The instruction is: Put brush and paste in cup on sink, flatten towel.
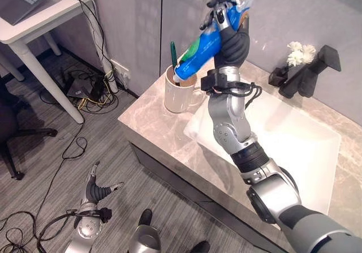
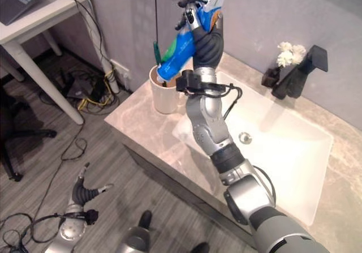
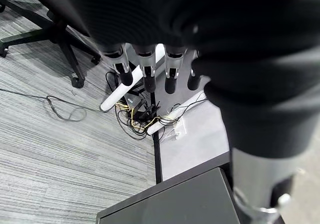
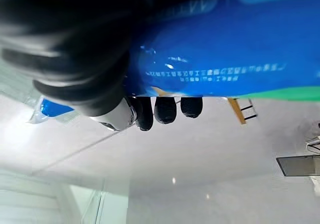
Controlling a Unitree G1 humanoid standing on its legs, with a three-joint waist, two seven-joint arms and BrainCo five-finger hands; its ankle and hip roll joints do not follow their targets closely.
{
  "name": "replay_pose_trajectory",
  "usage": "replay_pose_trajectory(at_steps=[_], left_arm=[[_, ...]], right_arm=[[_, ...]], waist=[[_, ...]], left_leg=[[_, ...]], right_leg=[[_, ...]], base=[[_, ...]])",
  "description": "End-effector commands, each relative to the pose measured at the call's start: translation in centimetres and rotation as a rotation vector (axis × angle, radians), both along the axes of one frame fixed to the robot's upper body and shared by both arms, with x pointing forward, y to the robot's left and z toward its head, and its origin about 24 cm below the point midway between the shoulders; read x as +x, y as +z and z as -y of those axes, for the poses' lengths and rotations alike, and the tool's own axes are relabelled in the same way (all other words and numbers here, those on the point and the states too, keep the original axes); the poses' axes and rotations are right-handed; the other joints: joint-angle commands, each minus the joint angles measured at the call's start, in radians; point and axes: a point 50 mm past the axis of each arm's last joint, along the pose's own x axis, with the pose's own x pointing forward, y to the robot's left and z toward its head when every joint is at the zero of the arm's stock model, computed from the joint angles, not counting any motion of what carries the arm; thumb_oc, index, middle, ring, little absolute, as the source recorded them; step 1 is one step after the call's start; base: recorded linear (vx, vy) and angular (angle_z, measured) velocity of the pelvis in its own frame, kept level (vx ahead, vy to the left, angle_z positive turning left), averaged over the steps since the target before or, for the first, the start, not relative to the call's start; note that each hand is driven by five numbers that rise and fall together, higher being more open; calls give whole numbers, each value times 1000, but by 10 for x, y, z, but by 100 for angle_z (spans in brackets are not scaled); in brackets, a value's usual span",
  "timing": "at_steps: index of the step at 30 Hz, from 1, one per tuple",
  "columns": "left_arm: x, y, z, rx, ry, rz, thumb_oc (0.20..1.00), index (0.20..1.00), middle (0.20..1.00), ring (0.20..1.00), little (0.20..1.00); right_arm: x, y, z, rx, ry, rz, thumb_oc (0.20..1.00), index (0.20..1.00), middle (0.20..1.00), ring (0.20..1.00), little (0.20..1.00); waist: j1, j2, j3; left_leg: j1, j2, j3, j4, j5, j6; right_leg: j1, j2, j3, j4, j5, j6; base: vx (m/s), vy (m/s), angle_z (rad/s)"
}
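My right hand (image 1: 229,24) grips the blue toothpaste tube (image 1: 198,52), its cap end dipping into the white mug (image 1: 180,91).

The mug stands on the marble counter (image 1: 148,123) left of the sink basin (image 2: 294,151), a green toothbrush (image 1: 173,52) upright inside. My right wrist view shows small white print on the tube, unreadable. My left hand (image 1: 97,189) hangs low over the floor, fingers straight and relaxed.

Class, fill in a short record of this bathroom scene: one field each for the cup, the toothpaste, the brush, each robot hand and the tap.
cup: white mug on the marble counter, beside the basin
toothpaste: blue tube, tilted, lower end in the mug
brush: green handle standing in the mug
right hand: curled round the tube
left hand: low over the floor, fingers straight
tap: black, behind the basin
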Motion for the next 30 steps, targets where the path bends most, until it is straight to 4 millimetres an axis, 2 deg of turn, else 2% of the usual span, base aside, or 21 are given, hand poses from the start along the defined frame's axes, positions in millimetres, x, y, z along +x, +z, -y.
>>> replay_pose_trajectory(at_steps=[1, 10, 20, 30], left_arm=[[9, 16, 2, 22, -49, 86, 1000, 1000, 1000, 1000, 1000], [7, 20, -6, 38, -18, 99, 1000, 1000, 1000, 1000, 1000], [5, 21, -10, 47, -12, 97, 1000, 1000, 1000, 1000, 1000], [3, 18, -12, 42, 1, 93, 1000, 1000, 1000, 1000, 1000]], right_arm=[[-24, 46, -9, 28, 50, 222, 200, 200, 200, 200, 200], [-31, 48, -18, 11, 81, 242, 200, 200, 200, 200, 200], [-18, 48, -21, -51, 46, 199, 200, 200, 200, 200, 200], [-9, 50, -18, -147, -56, 204, 200, 200, 200, 200, 200]], waist=[[8, -23, -1], [16, -41, 12], [22, -64, 20], [21, -62, 22]], left_leg=[[12, -50, -31, -32, -2, 59], [3, -51, -33, -31, -1, 60], [-2, -51, -34, -36, -3, 59], [-5, -52, -33, -40, -2, 59]], right_leg=[[43, -41, 81, 45, 94, 65], [33, -37, 88, 43, 101, 64], [24, -34, 89, 40, 108, 65], [18, -32, 92, 38, 107, 65]], base=[[0, 0, 0], [-1, 2, -2], [0, 0, 0], [0, 0, 0]])
